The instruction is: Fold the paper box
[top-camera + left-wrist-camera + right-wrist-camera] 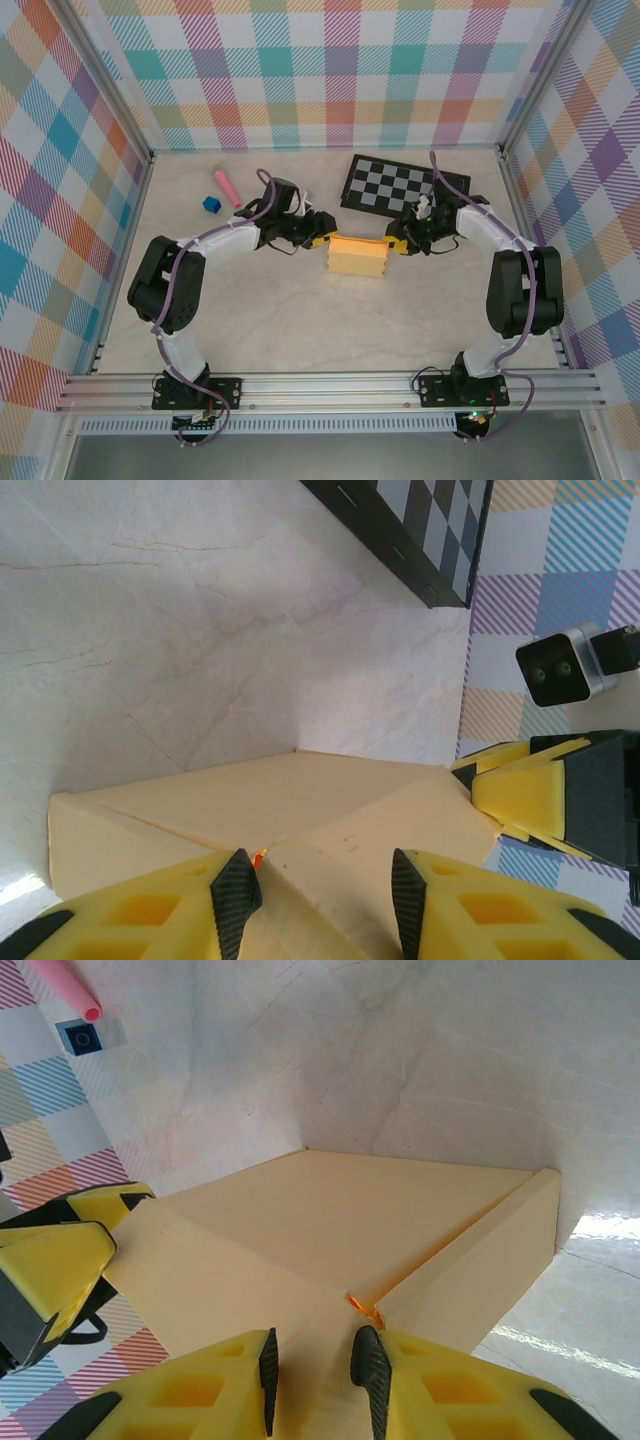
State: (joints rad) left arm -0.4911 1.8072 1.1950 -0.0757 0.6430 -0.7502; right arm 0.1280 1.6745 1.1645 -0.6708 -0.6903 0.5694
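Pink stick (225,186) and blue block (210,205), one of each, lie at the left. Next come the left gripper (320,880), one paper box (357,257) in the middle of the table, and the right gripper (316,1360). Each gripper's fingers straddle a box end that is cut off from sight. Whether they squeeze it cannot be told.

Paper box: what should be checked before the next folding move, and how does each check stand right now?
1. Paper box rests on the table between both arms: ok.
2. Left jaws at its left end, standing apart: ok.
3. Right jaws at its right end, a flap between them: ok.
4. Firm grip on either side: cannot tell.
5. Checkered board, pink stick and blue block lie apart from the box: ok.
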